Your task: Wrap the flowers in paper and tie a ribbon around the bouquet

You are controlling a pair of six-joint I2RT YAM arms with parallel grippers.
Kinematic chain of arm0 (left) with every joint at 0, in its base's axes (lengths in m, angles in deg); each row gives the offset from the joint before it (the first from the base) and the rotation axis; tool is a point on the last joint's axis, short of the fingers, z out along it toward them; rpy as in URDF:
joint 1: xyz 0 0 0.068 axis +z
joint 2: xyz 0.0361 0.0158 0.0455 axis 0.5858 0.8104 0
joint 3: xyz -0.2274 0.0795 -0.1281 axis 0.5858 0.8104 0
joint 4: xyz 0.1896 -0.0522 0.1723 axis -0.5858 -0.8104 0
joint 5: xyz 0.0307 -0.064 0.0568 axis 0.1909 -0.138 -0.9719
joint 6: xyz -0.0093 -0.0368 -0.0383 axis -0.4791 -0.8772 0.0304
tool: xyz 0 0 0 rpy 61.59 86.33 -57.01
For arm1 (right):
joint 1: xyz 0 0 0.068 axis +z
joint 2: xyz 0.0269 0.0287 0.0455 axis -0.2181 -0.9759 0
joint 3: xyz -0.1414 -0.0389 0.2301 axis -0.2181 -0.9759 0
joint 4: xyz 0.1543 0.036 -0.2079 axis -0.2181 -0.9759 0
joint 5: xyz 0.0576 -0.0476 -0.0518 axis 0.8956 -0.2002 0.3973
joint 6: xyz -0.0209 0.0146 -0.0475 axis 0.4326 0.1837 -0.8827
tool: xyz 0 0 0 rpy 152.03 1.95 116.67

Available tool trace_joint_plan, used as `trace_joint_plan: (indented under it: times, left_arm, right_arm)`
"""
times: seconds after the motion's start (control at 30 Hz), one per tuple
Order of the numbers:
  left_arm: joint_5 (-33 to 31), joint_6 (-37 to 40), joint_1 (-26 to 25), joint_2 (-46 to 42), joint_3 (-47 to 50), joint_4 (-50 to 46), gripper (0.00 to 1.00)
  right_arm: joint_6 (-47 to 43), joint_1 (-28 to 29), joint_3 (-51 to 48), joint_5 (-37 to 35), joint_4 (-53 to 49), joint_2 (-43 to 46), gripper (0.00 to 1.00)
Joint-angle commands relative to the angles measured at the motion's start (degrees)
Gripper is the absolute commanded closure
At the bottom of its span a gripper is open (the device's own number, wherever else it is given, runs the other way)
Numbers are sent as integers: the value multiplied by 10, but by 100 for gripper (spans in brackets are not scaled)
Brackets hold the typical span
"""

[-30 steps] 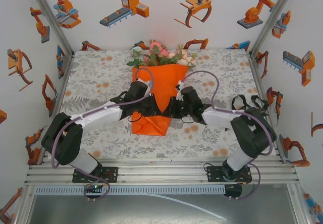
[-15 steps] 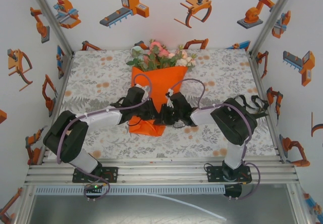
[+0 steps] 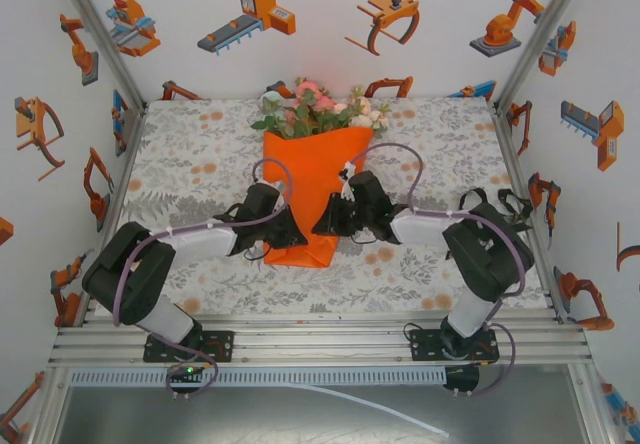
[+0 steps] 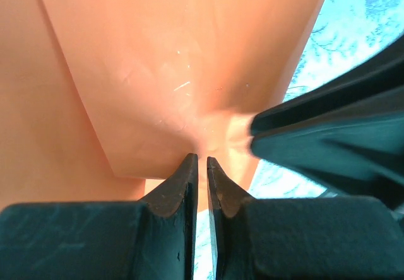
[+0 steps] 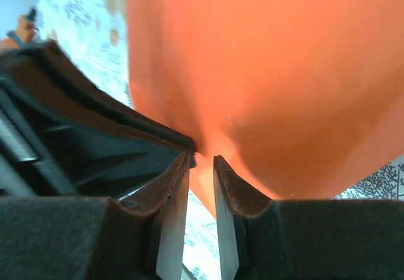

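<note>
The bouquet lies mid-table: pink and cream flowers (image 3: 322, 107) stick out of the far end of an orange paper (image 3: 318, 159) cone. My left gripper (image 3: 293, 232) and right gripper (image 3: 324, 221) meet at the cone's narrow lower part from either side. In the left wrist view the left gripper (image 4: 202, 160) has its jaws almost together, holding nothing, just above the paper (image 4: 183, 59). The right gripper (image 5: 202, 160) stands with a slim gap, a point of paper (image 5: 265, 72) between its tips. A black ribbon (image 3: 517, 204) lies looped at the table's right.
The patterned tablecloth (image 3: 200, 149) lies bare on the left and behind the arms. White walls with orange robot stickers close in the left, back and right. My right arm's elbow (image 3: 485, 254) hangs over the right front of the table.
Both grippers drew together at the cone's lower part, then the right eased back. The paper's lower end is still a wide fold, shifted slightly right.
</note>
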Motion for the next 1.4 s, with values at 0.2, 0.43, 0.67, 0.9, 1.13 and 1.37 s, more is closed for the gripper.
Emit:
trace_joint_plan:
  times: [0.2, 0.43, 0.67, 0.9, 1.13, 1.37]
  left_arm:
    - [6, -2, 6, 34, -11, -7, 83]
    - [3, -7, 6, 9, 25, -24, 84]
    - [-14, -10, 4, -29, 50, -40, 84]
    - [-28, -11, 3, -58, 59, -53, 84]
    - [-39, -12, 1, -79, 70, -57, 84]
    - [-35, 6, 1, -109, 47, -67, 83]
  right_arm:
    - [-29, -48, 25, -24, -13, 39, 73]
    - [-22, -100, 33, -14, 42, -43, 73]
    - [-24, -178, 81, 17, 78, -138, 73]
    - [-34, -239, 175, 23, 59, -229, 73]
    - [-48, -277, 334, 21, -30, -318, 71]
    - [-66, -282, 376, 49, -83, -247, 69]
